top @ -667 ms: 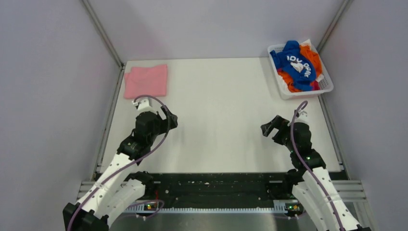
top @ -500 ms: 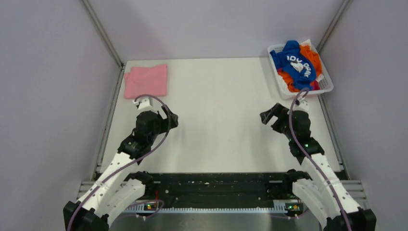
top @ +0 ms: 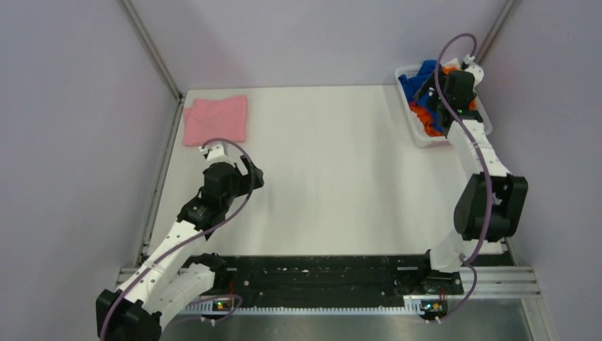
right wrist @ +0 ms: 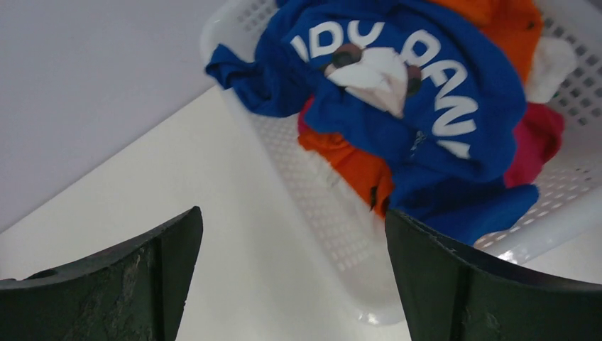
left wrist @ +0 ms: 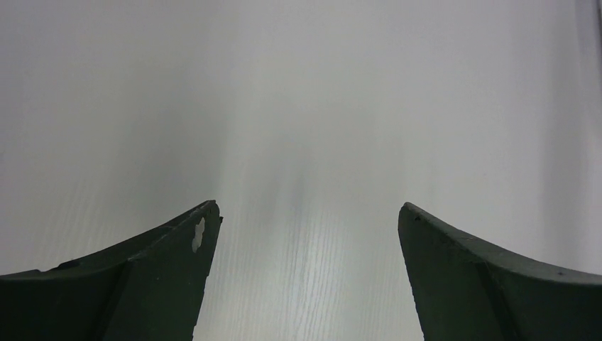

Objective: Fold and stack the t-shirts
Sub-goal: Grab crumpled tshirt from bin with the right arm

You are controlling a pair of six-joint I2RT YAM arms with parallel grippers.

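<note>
1. Already one piece looks finished. The pink t-shirt [top: 216, 119] lies as a flat, roughly square fold at the far left corner of the worktop [top: 334, 177], with nothing stacked on it yet.
2. Just nearer than that fold and apart from it, the left hand [top: 250, 175] hovers over bare worktop. Its jaws are spread wide with nothing between them, and its own camera shows only the white surface.
3. Across the middle, the worktop carries no shirt, so I judge that no fold is in progress at this moment.
4. Further right, the right arm reaches to the far right corner. The right hand [right wrist: 292, 214] hangs over the near rim of the white lattice basket [top: 405, 73], jaws wide and gripping nothing. In its own camera the fingers look clear of the cloth.
5. Inside the basket, the blue t-shirt [right wrist: 426, 106] sits crumpled on top. Its white lettering faces up and one end is draped over the rim.
6. Under and behind it lies the orange cloth [right wrist: 355, 167], with a crimson piece [right wrist: 543, 138] at the right. I cannot tell how many shirts are bundled there.
7. Overall the task looks to be at an early stage, with one shirt folded and the basket full. What is left is to lift out the blue t-shirt, spread it, fold it and lay it on the pink one. The same then goes for the others.
</note>
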